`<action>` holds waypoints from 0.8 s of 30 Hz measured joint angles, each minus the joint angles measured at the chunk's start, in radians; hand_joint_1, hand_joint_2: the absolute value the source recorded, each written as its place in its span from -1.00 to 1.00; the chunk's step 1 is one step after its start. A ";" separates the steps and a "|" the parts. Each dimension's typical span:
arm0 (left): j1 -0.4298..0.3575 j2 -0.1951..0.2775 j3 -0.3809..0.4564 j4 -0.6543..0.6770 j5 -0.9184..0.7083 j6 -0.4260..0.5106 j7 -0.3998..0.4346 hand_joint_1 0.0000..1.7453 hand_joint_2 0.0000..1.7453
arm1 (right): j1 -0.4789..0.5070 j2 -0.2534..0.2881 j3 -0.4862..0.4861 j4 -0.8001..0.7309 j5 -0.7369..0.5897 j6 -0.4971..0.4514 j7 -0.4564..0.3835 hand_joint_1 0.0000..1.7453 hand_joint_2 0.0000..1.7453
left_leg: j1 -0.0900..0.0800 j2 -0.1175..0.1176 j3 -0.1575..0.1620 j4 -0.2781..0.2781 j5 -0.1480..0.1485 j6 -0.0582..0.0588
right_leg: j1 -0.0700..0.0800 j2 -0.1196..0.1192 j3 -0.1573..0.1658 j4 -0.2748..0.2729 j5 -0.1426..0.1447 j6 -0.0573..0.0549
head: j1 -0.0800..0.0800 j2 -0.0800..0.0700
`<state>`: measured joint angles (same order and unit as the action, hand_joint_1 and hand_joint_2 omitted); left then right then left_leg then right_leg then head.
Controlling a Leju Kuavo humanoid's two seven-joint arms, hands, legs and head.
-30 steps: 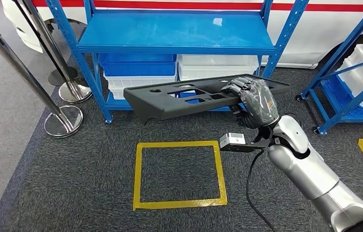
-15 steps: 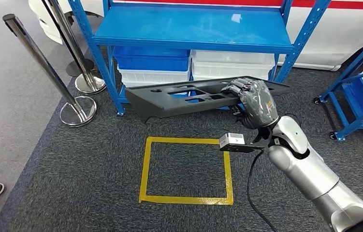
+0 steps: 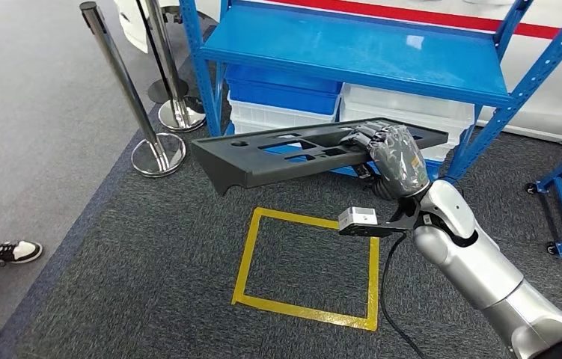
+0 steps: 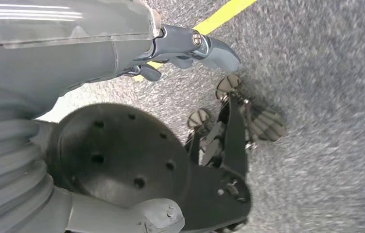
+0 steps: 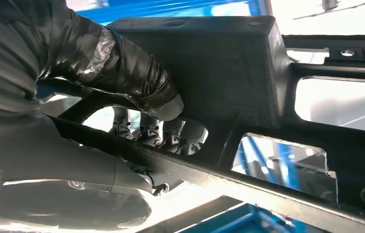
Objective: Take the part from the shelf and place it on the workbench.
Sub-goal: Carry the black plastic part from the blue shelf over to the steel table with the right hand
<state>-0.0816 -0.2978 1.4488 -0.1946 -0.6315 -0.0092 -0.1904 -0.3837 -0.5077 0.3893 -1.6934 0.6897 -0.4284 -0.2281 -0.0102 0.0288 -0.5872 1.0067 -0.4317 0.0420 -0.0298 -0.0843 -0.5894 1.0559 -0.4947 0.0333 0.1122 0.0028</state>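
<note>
Nearest to you, the yellow floor square (image 3: 307,268) lies on the carpet, and your left hand (image 4: 190,46) hangs above the floor; it is open. Beyond that, your right hand (image 3: 391,153) grips the part (image 3: 292,152) near its right end, fingers through a cut-out. The long axis runs left to right, so most of the part extends left from the hand. Behind is the blue shelf (image 3: 360,52). I see no workbench.

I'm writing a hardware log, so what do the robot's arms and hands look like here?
The right arm is glossy silver with dark joint seams; a black cable hangs beside it. The right hand is dark grey under clear film. The left hand has a ribbed grey cover and thick grey thumb.
</note>
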 joint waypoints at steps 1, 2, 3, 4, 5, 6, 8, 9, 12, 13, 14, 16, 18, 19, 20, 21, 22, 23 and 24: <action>-0.001 0.000 0.000 0.000 0.001 0.000 -0.001 -1.00 1.00 | 0.000 -0.001 0.000 0.000 0.000 -0.001 0.000 1.00 1.00 | 0.003 -0.011 0.003 -0.006 0.006 0.006 | -0.001 0.028 -0.018 0.043 -0.029 0.001 | 0.000 0.000; -0.001 -0.001 0.000 0.000 0.001 0.000 -0.001 -1.00 1.00 | 0.001 -0.001 0.000 0.001 0.000 -0.002 0.000 1.00 1.00 | 0.001 -0.022 0.002 -0.007 0.009 0.010 | -0.001 0.055 -0.046 0.103 -0.063 0.001 | 0.000 0.000; -0.001 -0.001 0.000 0.000 0.001 0.000 -0.001 -1.00 1.00 | 0.003 -0.002 0.000 0.002 0.000 -0.002 0.000 1.00 1.00 | 0.000 -0.033 -0.001 -0.006 0.011 0.012 | 0.000 0.070 -0.077 0.168 -0.092 0.001 | 0.000 0.000; -0.001 -0.001 0.000 0.000 0.001 -0.001 -0.001 -1.00 1.00 | 0.005 -0.002 0.000 0.003 0.000 -0.002 0.000 1.00 1.00 | -0.001 -0.047 -0.002 -0.005 0.012 0.013 | 0.002 0.076 -0.102 0.219 -0.107 0.001 | 0.000 0.000; 0.000 -0.001 0.000 0.000 0.002 -0.001 -0.001 -1.00 1.00 | 0.008 -0.002 0.000 0.004 0.000 -0.002 0.000 1.00 1.00 | -0.002 -0.061 -0.004 -0.002 0.012 0.013 | 0.003 0.078 -0.111 0.238 -0.102 0.000 | 0.000 0.000; 0.000 -0.001 0.000 0.000 0.002 -0.002 -0.001 -1.00 1.00 | 0.009 -0.002 0.001 0.005 0.001 -0.002 0.001 1.00 1.00 | -0.002 -0.075 -0.004 0.002 0.011 0.012 | 0.003 0.081 -0.103 0.218 -0.078 -0.001 | 0.000 0.000; 0.001 -0.001 0.000 0.000 0.002 -0.002 -0.001 -1.00 1.00 | 0.010 -0.002 0.000 0.005 0.004 -0.003 0.002 1.00 1.00 | -0.002 -0.104 -0.007 0.012 0.008 0.008 | 0.001 0.103 -0.047 0.100 -0.009 -0.006 | 0.000 0.000; 0.000 -0.001 0.000 0.000 0.002 -0.002 -0.001 -1.00 1.00 | 0.010 -0.002 0.000 0.005 0.006 -0.004 0.002 1.00 1.00 | -0.004 -0.116 -0.011 0.020 0.006 0.005 | -0.001 0.123 -0.021 0.041 0.012 -0.008 | 0.000 0.000; 0.001 -0.001 0.000 0.000 0.002 -0.002 -0.001 -1.00 1.00 | 0.013 -0.003 0.000 0.004 0.011 -0.006 0.003 1.00 1.00 | -0.002 -0.148 -0.028 0.029 0.007 -0.010 | 0.000 0.145 -0.001 -0.015 0.020 -0.015 | 0.000 0.000; 0.002 -0.001 0.000 0.000 0.002 -0.003 -0.001 -1.00 1.00 | 0.014 -0.003 0.001 0.003 0.012 -0.007 0.003 1.00 1.00 | -0.001 -0.158 -0.032 0.028 0.009 -0.015 | -0.001 0.134 -0.001 -0.016 0.022 -0.020 | 0.000 0.000; 0.004 -0.001 0.000 0.000 0.002 -0.003 -0.001 -1.00 1.00 | 0.014 -0.003 0.001 0.003 0.013 -0.007 0.004 1.00 1.00 | -0.002 -0.152 -0.035 0.033 0.005 -0.021 | -0.003 0.123 0.001 -0.020 0.025 -0.025 | 0.000 0.000; 0.004 0.000 0.000 -0.001 0.002 -0.003 -0.001 -1.00 1.00 | 0.016 -0.002 0.001 0.001 0.014 -0.009 0.005 1.00 1.00 | -0.003 -0.106 -0.061 0.090 -0.032 -0.032 | -0.007 0.098 0.006 -0.028 0.028 -0.037 | -0.001 0.000; 0.003 0.000 0.000 -0.001 0.002 -0.003 -0.002 -1.00 1.00 | 0.018 -0.002 0.001 0.000 0.017 -0.010 0.006 1.00 1.00 | 0.004 -0.055 -0.118 0.216 -0.096 -0.044 | -0.004 0.073 0.009 -0.029 0.026 -0.043 | -0.001 0.000; 0.003 0.000 0.000 -0.001 0.002 -0.003 -0.002 -1.00 1.00 | 0.019 -0.002 0.001 -0.001 0.019 -0.010 0.006 1.00 1.00 | 0.009 -0.045 -0.146 0.273 -0.117 -0.049 | -0.003 0.060 0.009 -0.029 0.025 -0.043 | -0.001 0.000; 0.003 0.000 0.000 -0.001 0.002 -0.003 -0.003 -1.00 1.00 | 0.019 -0.002 0.002 -0.001 0.021 -0.010 0.006 1.00 1.00 | 0.013 -0.039 -0.160 0.303 -0.121 -0.053 | -0.003 0.046 0.010 -0.028 0.024 -0.043 | -0.001 0.000; 0.004 0.000 0.000 -0.001 0.002 -0.003 -0.003 -1.00 1.00 | 0.020 -0.002 0.002 -0.001 0.023 -0.010 0.007 1.00 1.00 | 0.016 -0.035 -0.155 0.294 -0.107 -0.055 | -0.003 0.033 0.011 -0.028 0.023 -0.042 | -0.001 0.000; 0.004 0.000 0.000 -0.001 0.002 -0.004 -0.003 -1.00 1.00 | 0.020 -0.002 0.003 -0.001 0.025 -0.010 0.007 1.00 1.00 | 0.018 -0.028 -0.130 0.247 -0.078 -0.054 | -0.002 0.020 0.013 -0.028 0.021 -0.040 | -0.001 0.000; 0.004 0.000 0.000 -0.001 0.002 -0.004 -0.004 -1.00 1.00 | 0.019 -0.002 0.003 -0.001 0.027 -0.010 0.007 1.00 1.00 | 0.017 -0.008 -0.091 0.176 -0.045 -0.051 | -0.002 0.008 0.016 -0.028 0.019 -0.038 | -0.001 0.000; 0.004 0.000 0.000 -0.001 0.002 -0.004 -0.005 -1.00 1.00 | 0.019 -0.002 0.003 -0.001 0.028 -0.010 0.007 1.00 1.00 | 0.012 0.019 -0.055 0.107 -0.022 -0.045 | 0.000 -0.003 0.019 -0.028 0.017 -0.034 | -0.001 0.000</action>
<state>-0.0780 -0.2975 1.4488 -0.1957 -0.6293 -0.0135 -0.1954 -0.3652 -0.5097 0.3924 -1.6947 0.7175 -0.4383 -0.2209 0.0017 0.0473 -0.6427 1.1137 -0.4538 -0.0031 -0.0296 -0.0877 -0.5706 1.0284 -0.4777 -0.0007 0.1110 0.0027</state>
